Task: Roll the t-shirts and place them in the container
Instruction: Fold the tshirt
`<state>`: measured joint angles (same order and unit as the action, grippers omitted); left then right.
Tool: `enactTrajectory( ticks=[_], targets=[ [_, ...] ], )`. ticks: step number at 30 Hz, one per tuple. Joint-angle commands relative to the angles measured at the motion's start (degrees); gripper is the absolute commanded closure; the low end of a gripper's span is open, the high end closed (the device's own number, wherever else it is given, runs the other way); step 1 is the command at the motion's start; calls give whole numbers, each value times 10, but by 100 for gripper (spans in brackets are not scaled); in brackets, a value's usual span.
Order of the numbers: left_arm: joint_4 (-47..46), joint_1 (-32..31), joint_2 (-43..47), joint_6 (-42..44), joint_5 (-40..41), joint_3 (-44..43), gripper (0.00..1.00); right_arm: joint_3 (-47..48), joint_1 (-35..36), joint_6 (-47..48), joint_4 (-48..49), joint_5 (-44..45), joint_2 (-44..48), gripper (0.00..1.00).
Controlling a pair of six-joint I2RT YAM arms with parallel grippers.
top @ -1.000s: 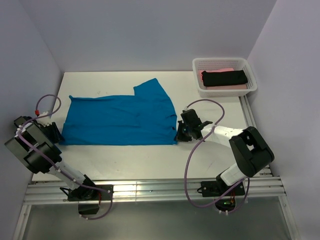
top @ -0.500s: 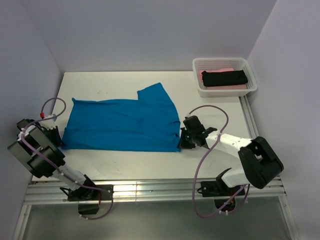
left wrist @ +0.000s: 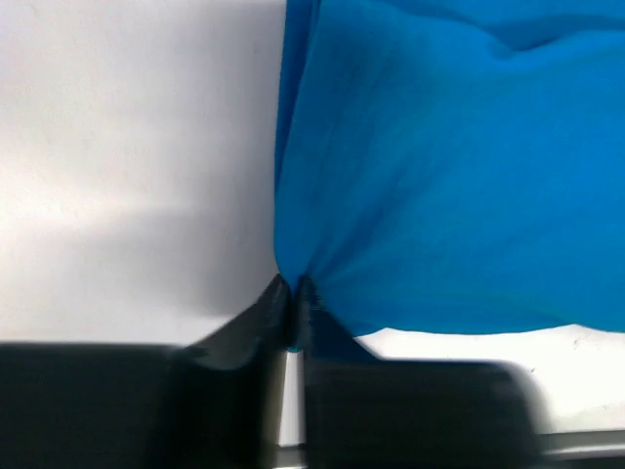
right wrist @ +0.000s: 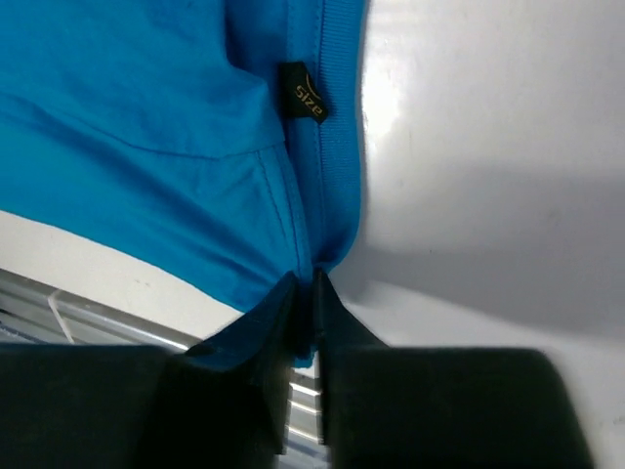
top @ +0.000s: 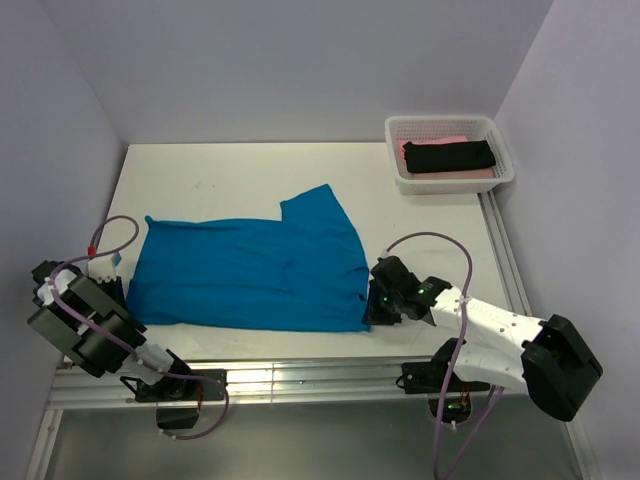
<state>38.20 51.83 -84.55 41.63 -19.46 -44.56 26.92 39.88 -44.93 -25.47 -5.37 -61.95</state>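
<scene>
The left arm and right arm were built of white links and boxy black joint housings. Each was trailed by a looping lilac cable. Black, wedge-shaped fingers were fitted, and a small green light was lit.

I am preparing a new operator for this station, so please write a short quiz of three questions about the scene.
1. True or false: the left gripper and the right gripper are each shut on the blue t-shirt.
2. What lies on top in the white basket? A: black t-shirt; B: blue t-shirt; C: nothing.
3. Fill in: the black tag reads ___.
Key: 1 true; 2 A; 3 size.
</scene>
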Motion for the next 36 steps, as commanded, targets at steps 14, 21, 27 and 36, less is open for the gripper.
enactTrajectory(
  ticks=[14,21,27,36],
  targets=[
    [131,18,73,31,-28,-131,26,161,20,7,-148,163,28,40],
    [100,-38,38,-55,-90,-219,26,298,-37,106,-63,171,-111,43],
    [-2,-127,-28,-119,-124,-247,28,442,-95,197,-20,163,-276,49],
    [-55,-144,-241,-184,-179,-387,37,547,-164,253,139,60,-435,54]
  ],
)
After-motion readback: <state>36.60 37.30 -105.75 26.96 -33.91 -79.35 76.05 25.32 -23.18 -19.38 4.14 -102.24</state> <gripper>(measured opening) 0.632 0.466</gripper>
